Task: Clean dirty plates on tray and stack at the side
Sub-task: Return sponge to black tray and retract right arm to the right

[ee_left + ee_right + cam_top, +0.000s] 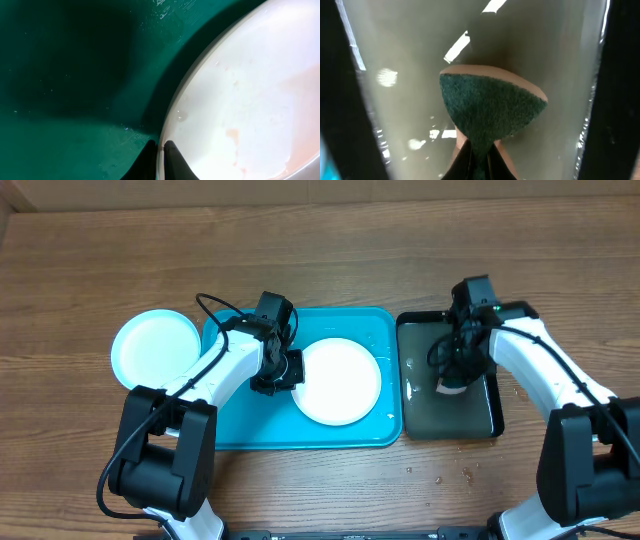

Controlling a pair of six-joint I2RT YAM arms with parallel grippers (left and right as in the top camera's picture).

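Pinching, left gripper (161, 150): its two dark fingers were closed on the rim of the white plate (340, 380), one finger on each side of the edge, at the plate's 9 o'clock.
Lie of the white plate: it lay flat and face up inside the tray (250, 425), toward the tray's 3 o'clock half. Being round, it had no long axis. Faint reddish-orange smears marked its face in the left wrist view.
Axis of the tray: the turquoise tray sat on the table (80, 260) with its long axis running 9 to 3 o'clock, and its floor was wet with droplets.
Off-tray, second plate (155, 348): it was pale with a bluish rim and lay flat on the table at the tray's 10 o'clock corner. Whether the two touched could not be told.
Clamping, right gripper (479, 155): it was closed on a sponge (490, 107), with the green scouring face toward the camera and tan foam behind it.
Neighbour, black tray (485, 415): it stood just beside the tray's 3 o'clock end, its long axis running 12 to 6 o'clock, and it held shallow water. The sponge was within its walls.
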